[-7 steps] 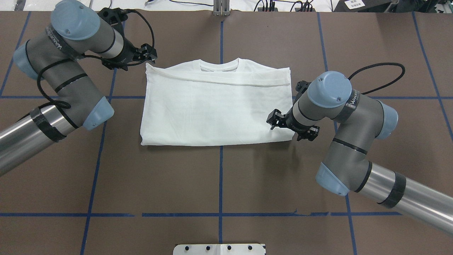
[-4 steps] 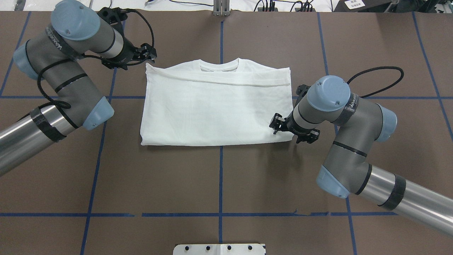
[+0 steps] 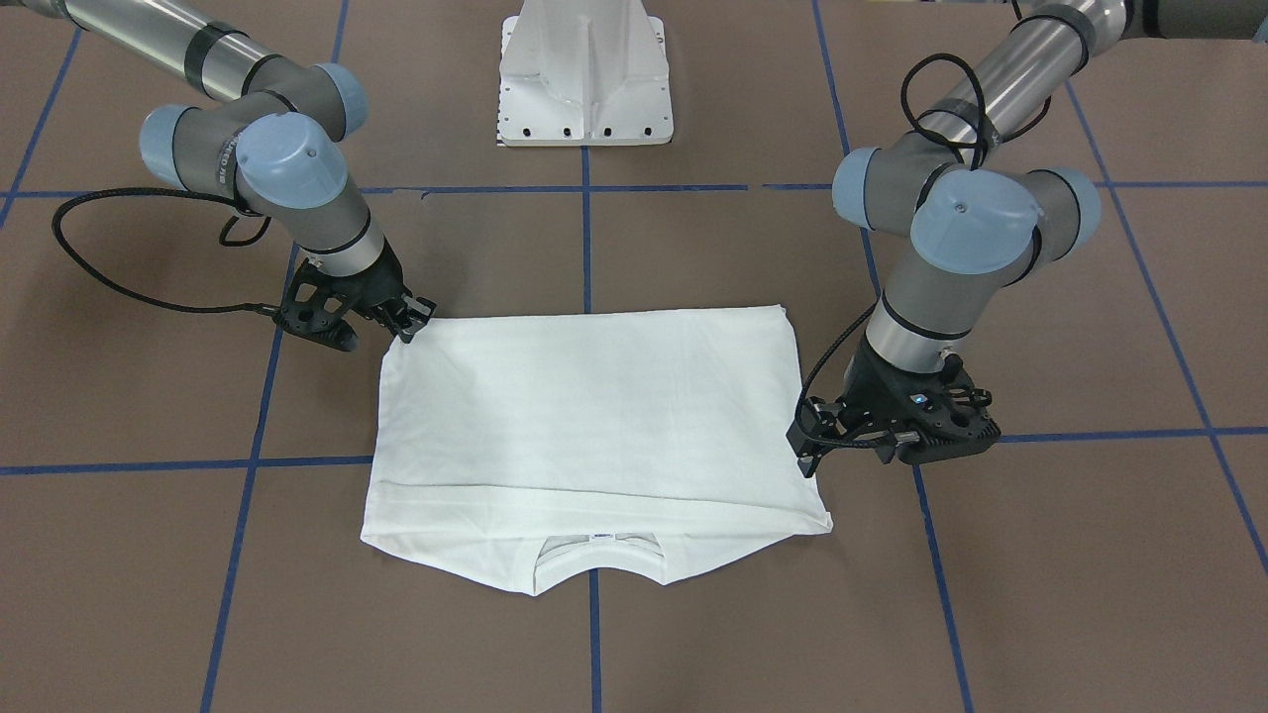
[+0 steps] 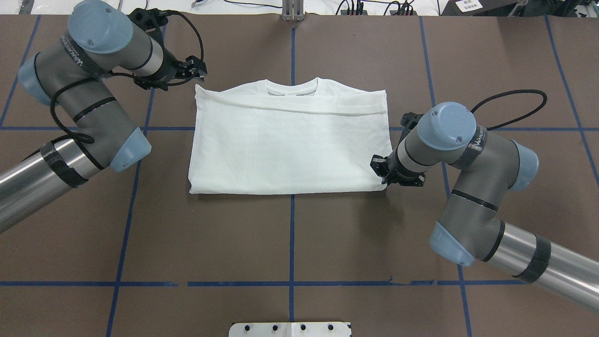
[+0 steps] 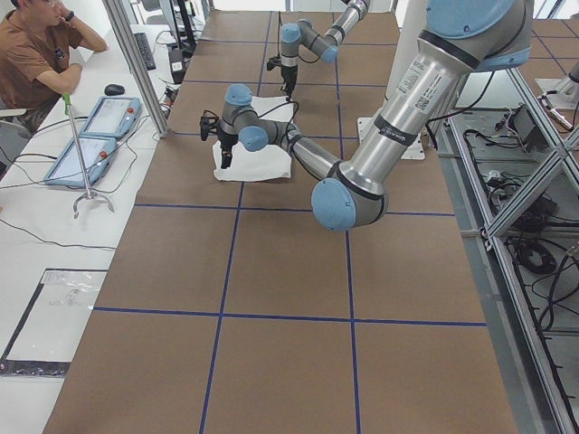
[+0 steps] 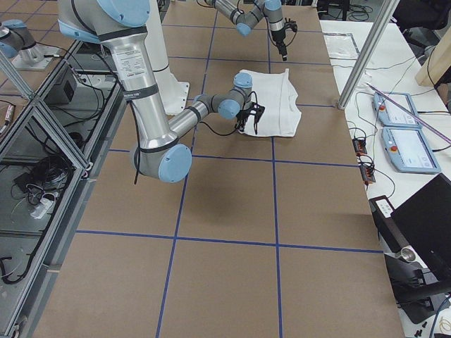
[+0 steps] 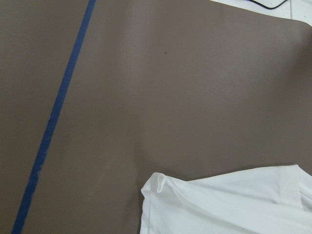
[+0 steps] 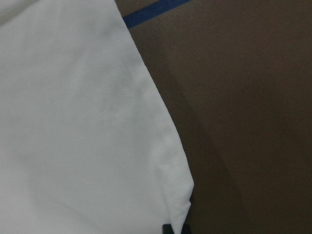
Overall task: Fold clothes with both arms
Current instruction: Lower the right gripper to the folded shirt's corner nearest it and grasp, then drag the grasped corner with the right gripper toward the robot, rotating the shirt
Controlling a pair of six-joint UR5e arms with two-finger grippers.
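The white T-shirt [image 4: 290, 140] lies folded into a rectangle on the brown table, plain side up, with the collar [image 4: 291, 85] at the far edge. It also shows in the front view [image 3: 594, 416]. My left gripper [image 4: 199, 70] hovers just off the far left corner, jaws apart and empty; its wrist view shows that corner [image 7: 161, 187] and no fingers. My right gripper [image 4: 380, 171] sits at the near right corner, jaws closed on the cloth. In its wrist view a dark fingertip [image 8: 168, 229] shows at the shirt's corner [image 8: 180, 195].
The white pedestal base [image 3: 584, 89] stands at the table's near edge behind the shirt. Blue tape lines [image 4: 292, 234] grid the table. Black cables loop off both wrists [image 4: 510, 100]. An operator [image 5: 41, 54] sits beyond the far side, with tablets beside him.
My right gripper has slid right, from on top of the shirt to its near right corner. The whole shirt has shifted slightly to the right. The left arm has barely moved.
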